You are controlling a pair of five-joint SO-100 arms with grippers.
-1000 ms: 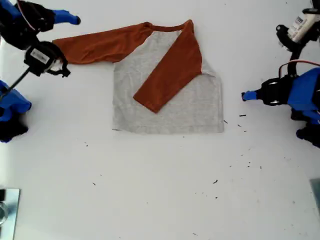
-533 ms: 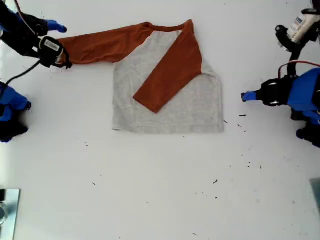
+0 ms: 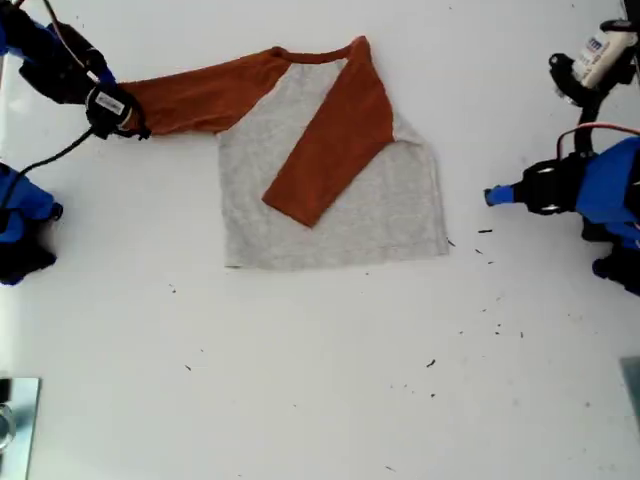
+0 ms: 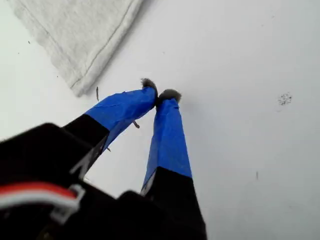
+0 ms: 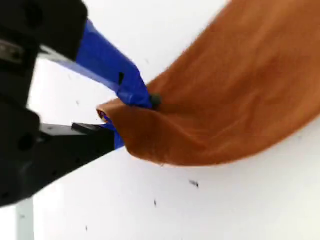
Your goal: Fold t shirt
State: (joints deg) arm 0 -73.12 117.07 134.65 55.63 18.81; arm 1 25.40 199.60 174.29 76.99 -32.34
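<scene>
Shirt update: the t shirt [image 3: 330, 165] lies flat on the white table [image 3: 320, 380], upper middle of the exterior view, grey body down, one rust-orange sleeve [image 3: 335, 140] folded diagonally across the chest and the other sleeve [image 3: 195, 95] stretched out toward the exterior view's left. My second gripper [image 5: 127, 117] is clamped on the cuff end of that stretched sleeve, blue finger on top and the other one under the fabric, and the cloth bunches up a bit right at the pinch. Compared with half a second ago the whole shirt has slid and rotated a little toward the exterior view's left: the neckband sits further over and the bottom hem is now tilted instead of level. The arm holding the cuff [image 3: 118, 108] has clearly shifted. My first gripper [image 4: 160, 96] sits near the exterior view's right edge, same spot as before, tips pressed together on nothing, hovering over bare table close to the shirt's grey hem corner [image 4: 80, 85] but not touching it.
</scene>
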